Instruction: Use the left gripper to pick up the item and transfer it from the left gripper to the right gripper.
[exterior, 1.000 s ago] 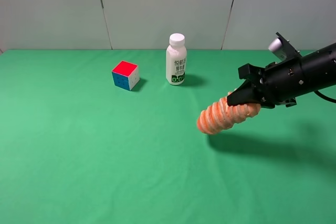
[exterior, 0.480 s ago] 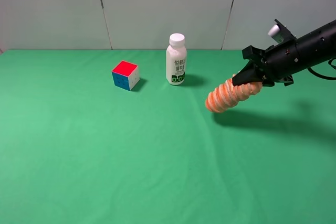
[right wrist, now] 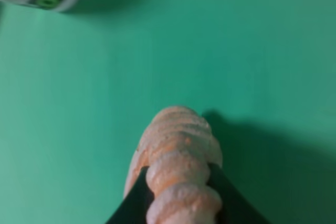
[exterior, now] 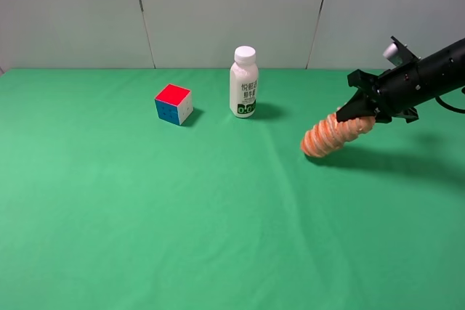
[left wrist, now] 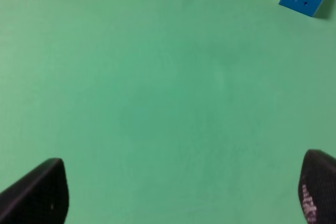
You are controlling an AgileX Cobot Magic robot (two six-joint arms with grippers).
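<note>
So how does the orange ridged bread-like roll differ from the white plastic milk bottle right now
The orange ridged roll leans tilted in the black right gripper, its lower end on the green cloth; the white milk bottle stands upright on it, untouched. The roll is ringed with pale grooves and unlabelled; the bottle is smooth, capped, with a green printed label. Both are roughly cylindrical and similar in length.

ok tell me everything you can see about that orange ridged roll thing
The item is an orange-brown cylinder of stacked rounded rings with paler grooves between them, looking soft, like bread or foam. It leans tilted, free end resting on the green table and pointing toward the middle, its shadow on the cloth beneath. The right gripper is shut on its upper end, one black finger on each side. Nothing else but the cloth touches it.
</note>
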